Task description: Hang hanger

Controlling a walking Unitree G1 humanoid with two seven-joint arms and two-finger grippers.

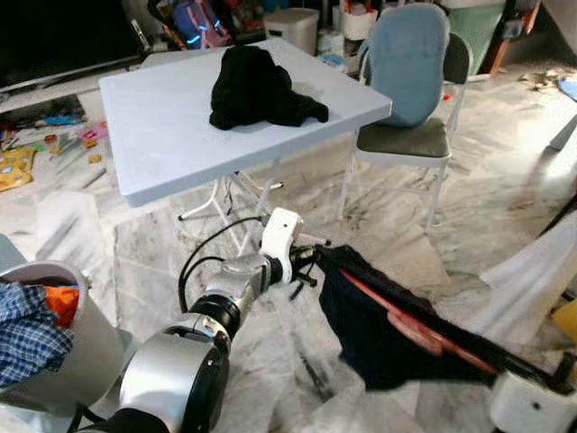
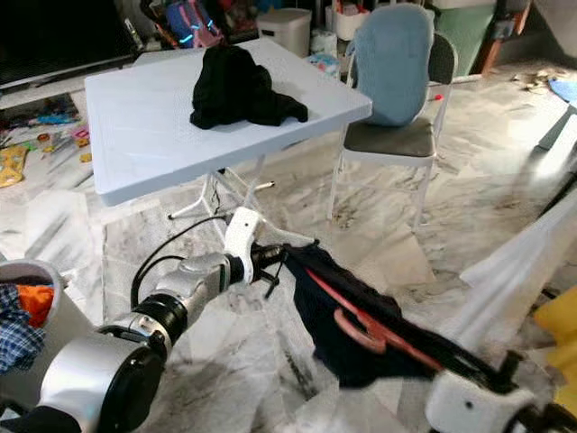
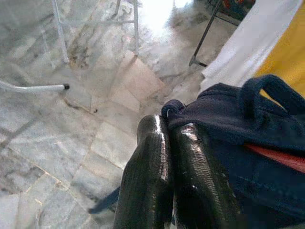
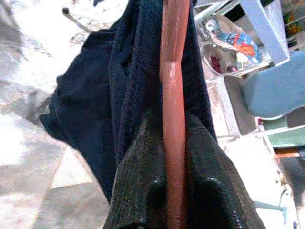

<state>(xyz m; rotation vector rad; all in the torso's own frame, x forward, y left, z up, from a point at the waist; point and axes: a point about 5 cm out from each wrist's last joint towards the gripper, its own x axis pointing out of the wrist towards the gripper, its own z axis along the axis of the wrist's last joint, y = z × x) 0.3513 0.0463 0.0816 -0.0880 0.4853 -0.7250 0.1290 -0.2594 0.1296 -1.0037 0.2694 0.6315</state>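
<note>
We see the left gripper (image 1: 305,267) closed on the edge of a dark navy cloth garment (image 1: 379,334), and the right gripper (image 4: 174,191) clamped round a slim red plastic hanger (image 2: 361,327) threaded inside it. Both are held low above the marble floor (image 1: 505,198), in front of the white folding table (image 1: 162,135). The hanger's long axis runs from the right gripper toward the left one. We judge that keeping the cloth taut and the hanger level prevents slipping.
</note>
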